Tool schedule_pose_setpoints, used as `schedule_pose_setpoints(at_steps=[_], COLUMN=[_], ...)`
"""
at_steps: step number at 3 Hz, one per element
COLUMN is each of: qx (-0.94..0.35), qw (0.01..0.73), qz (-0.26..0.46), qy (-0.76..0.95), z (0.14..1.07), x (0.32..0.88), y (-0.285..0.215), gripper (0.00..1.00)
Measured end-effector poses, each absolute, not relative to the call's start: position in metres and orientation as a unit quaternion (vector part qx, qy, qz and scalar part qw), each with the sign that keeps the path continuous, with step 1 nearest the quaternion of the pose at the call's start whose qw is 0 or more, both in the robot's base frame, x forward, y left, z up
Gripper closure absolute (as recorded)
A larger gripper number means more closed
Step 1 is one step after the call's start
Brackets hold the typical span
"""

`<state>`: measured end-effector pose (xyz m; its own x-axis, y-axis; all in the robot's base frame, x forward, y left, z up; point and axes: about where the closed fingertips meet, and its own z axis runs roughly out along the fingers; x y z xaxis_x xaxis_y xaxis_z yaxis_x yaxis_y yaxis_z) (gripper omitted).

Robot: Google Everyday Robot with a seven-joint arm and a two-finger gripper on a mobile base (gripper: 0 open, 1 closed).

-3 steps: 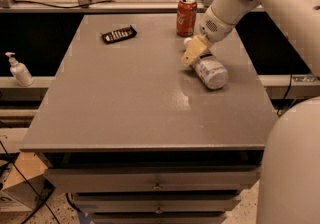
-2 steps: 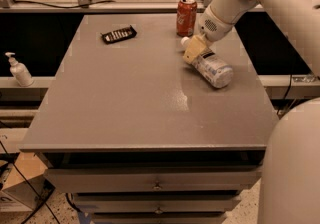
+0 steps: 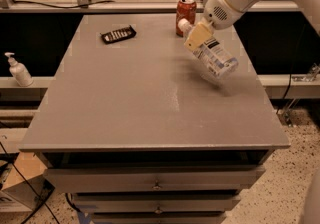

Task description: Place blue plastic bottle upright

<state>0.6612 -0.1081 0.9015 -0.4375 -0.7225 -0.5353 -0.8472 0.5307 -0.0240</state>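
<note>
The blue plastic bottle [image 3: 216, 59] is a clear bottle with a white label. It hangs tilted over the right back part of the grey table [image 3: 125, 108], cap end up and to the left, base down and to the right. Its shadow lies on the table below it. My gripper [image 3: 198, 36], with tan fingers, is shut on the bottle near its neck. The white arm comes in from the upper right.
A red soda can [image 3: 186, 11] stands upright at the table's back edge, just behind the gripper. A black flat device [image 3: 118, 34] lies at the back left. A white pump-dispenser bottle [image 3: 18, 70] stands on a ledge left of the table. Drawers sit below the table's front edge.
The bottle lay on the table with the gripper at its neck. Now the gripper has lifted it off the surface and it hangs tilted.
</note>
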Motion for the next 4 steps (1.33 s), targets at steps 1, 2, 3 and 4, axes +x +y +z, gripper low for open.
schedule_pose_setpoints(at_steps=[1, 2, 3, 4], qx=[-0.513, -0.571, -0.643, -0.671], qw=[0.322, 0.37, 0.394, 0.4], qz=[0.143, 0.159, 0.164, 0.15], qy=[0.783, 0.715, 0.636, 0.606], z=[0.941, 0.969, 0.99, 0.989], x=[0.65, 0.636, 0.612, 0.611], y=[-0.103, -0.091, -0.073, -0.069], gripper=[1.0, 1.0, 1.0, 1.0])
